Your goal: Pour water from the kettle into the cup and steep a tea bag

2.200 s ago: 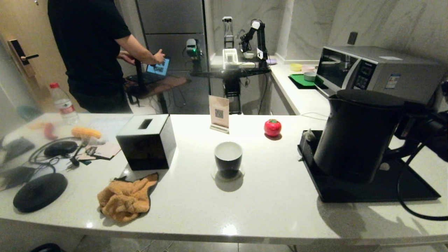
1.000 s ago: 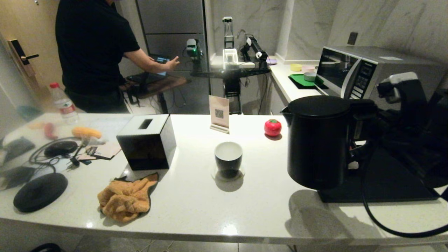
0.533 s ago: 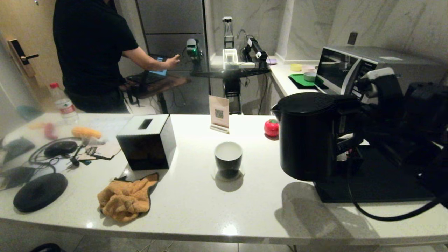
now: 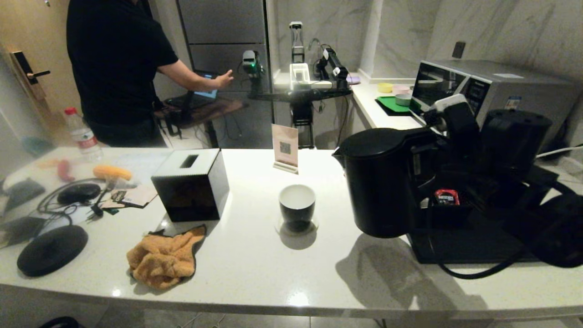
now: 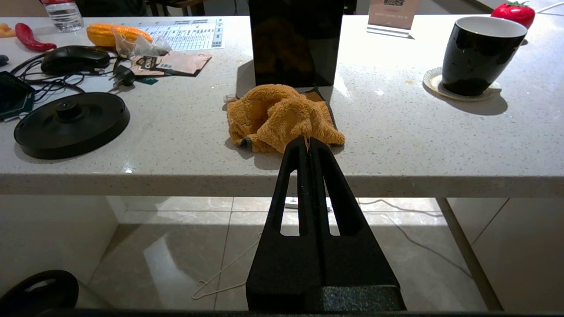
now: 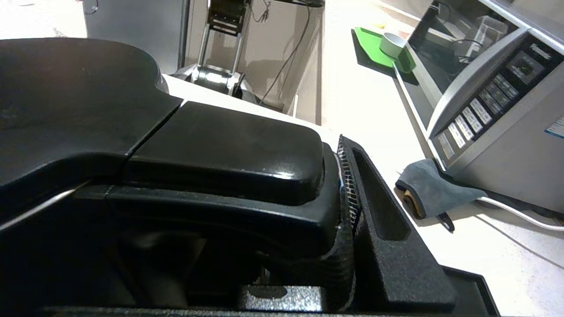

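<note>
Right gripper: jaws clamped on the kettle handle, holding it upright and clear of the worktop, centre-right of the head frame. Spout faces the cup at frame centre, so it's lined up for a tilt-pour. Left gripper: jaws pressed together, parked below the worktop edge, out of the way.

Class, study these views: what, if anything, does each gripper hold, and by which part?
The right gripper holds the kettle by its handle, lifted off the counter. The left gripper is shut on nothing.
</note>
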Motion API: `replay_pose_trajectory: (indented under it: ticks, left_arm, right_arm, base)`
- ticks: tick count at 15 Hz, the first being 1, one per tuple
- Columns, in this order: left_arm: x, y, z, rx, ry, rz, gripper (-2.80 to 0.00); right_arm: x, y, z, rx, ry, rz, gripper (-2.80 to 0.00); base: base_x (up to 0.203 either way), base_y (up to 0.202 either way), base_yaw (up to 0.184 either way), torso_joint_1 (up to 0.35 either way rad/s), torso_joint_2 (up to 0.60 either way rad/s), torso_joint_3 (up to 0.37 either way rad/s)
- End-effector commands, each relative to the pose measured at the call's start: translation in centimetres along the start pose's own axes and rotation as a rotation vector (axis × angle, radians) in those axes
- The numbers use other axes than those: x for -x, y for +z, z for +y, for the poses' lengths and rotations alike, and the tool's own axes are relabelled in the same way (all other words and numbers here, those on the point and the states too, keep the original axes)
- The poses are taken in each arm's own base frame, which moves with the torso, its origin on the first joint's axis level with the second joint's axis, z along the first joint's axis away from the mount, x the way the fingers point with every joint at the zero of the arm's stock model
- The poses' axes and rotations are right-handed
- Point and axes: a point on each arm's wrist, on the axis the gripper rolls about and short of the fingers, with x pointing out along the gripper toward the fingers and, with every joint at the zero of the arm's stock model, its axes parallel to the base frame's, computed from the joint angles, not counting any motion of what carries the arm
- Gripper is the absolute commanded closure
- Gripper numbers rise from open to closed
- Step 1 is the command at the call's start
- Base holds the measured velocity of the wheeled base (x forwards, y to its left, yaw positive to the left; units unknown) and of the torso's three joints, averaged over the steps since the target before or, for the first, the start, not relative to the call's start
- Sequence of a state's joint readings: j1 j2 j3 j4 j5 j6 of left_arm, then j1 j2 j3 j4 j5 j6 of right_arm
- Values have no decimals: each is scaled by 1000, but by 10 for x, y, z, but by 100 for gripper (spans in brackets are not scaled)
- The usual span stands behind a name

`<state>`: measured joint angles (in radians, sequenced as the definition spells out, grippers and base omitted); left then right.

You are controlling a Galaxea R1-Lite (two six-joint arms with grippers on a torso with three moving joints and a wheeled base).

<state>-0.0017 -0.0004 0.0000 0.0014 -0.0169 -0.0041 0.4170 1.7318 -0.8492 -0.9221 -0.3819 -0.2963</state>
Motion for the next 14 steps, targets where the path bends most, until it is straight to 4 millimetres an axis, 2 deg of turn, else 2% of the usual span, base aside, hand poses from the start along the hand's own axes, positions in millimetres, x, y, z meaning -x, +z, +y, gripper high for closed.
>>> replay_pose_trajectory:
  ticks: [1, 14]
  left_arm:
    - [0, 0, 0, 0, 0, 1, 0]
    - [0, 0, 0, 0, 0, 1, 0]
  right_arm:
    - [-5, -4, 5, 26, 8, 10, 0]
    - [-25, -1, 44, 164, 78, -24, 0]
  base:
    - [0, 0, 0, 0, 0, 0]
    - [0, 0, 0, 0, 0, 0]
